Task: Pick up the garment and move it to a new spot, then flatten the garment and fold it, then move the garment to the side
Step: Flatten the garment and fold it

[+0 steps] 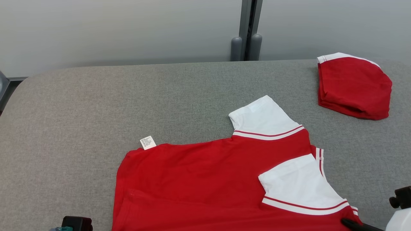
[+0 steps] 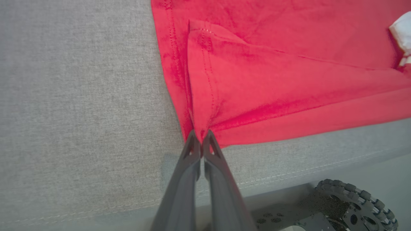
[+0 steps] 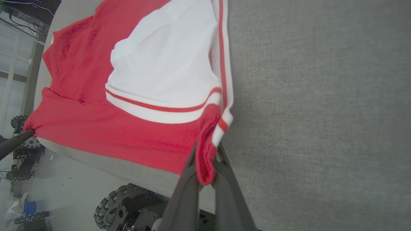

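A red shirt (image 1: 199, 179) with white sleeves lies flat on the grey tabletop (image 1: 96, 106). It sits close to the near edge, a bit to the right of the middle. Its bottom edge points left and its sleeves point right. A small white label (image 1: 148, 142) sticks out past the shirt's far edge.

The left gripper (image 2: 201, 136) is pinched tight on the near left corner of the shirt. The red cloth bunches into little creases right at the tips, and a flap of the hem is turned over there. This corner is near the front edge of the tabletop, and a black wheel (image 2: 353, 199) shows below that edge.

The right gripper (image 3: 208, 154) is pinched tight too. It holds a red and white bit of the shirt's edge, just beside the near sleeve (image 1: 298, 183). A roll of red cloth pokes out between its two fingers.

The far sleeve (image 1: 261, 115) lies flat, pointing away toward the wall (image 1: 128, 29).

A folded red cloth (image 1: 353, 86) with a white edge sits at the far right corner, well apart from the shirt. A bare grey strip runs between them.

There is lots of bare tabletop to the left of the shirt and behind it.
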Controlling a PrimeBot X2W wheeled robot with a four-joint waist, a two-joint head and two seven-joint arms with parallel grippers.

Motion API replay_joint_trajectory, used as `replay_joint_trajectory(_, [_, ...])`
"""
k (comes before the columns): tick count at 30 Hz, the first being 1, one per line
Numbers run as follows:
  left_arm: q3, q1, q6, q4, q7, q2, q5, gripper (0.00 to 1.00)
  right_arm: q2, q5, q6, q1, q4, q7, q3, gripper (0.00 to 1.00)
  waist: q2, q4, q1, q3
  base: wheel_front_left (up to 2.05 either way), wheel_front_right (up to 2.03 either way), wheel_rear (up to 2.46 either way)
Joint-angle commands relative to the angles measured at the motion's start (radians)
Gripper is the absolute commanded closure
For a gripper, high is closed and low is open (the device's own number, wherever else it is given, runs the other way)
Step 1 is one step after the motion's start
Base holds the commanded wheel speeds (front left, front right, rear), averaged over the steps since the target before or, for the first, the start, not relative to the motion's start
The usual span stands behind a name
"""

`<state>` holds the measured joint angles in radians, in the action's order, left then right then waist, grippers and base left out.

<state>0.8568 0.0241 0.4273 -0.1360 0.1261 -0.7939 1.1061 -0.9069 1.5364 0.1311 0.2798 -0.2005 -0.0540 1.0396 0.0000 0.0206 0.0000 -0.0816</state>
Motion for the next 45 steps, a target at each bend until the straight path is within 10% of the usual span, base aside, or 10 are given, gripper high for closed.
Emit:
replay_joint_trajectory(1, [-0.003,-0.017,0.011,-0.006,0.009,-0.011,0.007,1.00,-0.020,0.008,0.000,-0.014,0.007,-0.006,-0.008,1.00,0.0000,0.000,0.0000,-0.001,0.00,0.00,0.00])
replay_joint_trajectory(7, [0.003,-0.014,0.023,-0.029,0.035,-0.021,0.017,1.00,-0.041,0.012,0.000,-0.035,0.037,-0.021,-0.016,1.00,0.0000,-0.005,0.0000,-0.007,0.00,0.00,0.00])
replay_joint_trajectory(8, [0.004,-0.014,0.025,-0.030,0.037,-0.017,0.021,0.97,-0.041,0.012,0.000,-0.037,0.038,-0.021,-0.018,0.60,0.0000,-0.006,0.0000,-0.008,0.00,0.00,0.00])
replay_joint_trajectory(9, [0.005,-0.013,0.024,-0.031,0.039,-0.015,0.020,0.63,-0.041,0.013,0.000,-0.039,0.038,-0.019,-0.020,0.05,0.0000,-0.007,0.0000,-0.009,0.00,0.00,0.00])
replay_joint_trajectory(10, [0.007,-0.010,0.024,-0.031,0.040,-0.013,0.018,0.09,-0.040,0.013,0.000,-0.041,0.040,-0.020,-0.021,0.00,0.0000,-0.008,0.0000,-0.010,0.00,0.00,0.00])
replay_joint_trajectory(30, [-0.057,0.044,0.061,-0.080,-0.039,-0.035,-0.037,0.00,-0.137,-0.036,0.000,0.005,0.055,0.059,-0.169,0.00,0.0000,-0.014,0.0000,-0.014,0.00,0.00,0.00])
replay_joint_trajectory(45, [-0.028,0.334,0.000,0.108,-0.060,0.078,-0.205,0.00,0.145,-0.290,0.000,0.360,-0.071,-0.107,-0.323,0.00,0.0000,-0.036,0.0000,-0.120,0.00,0.00,0.00])
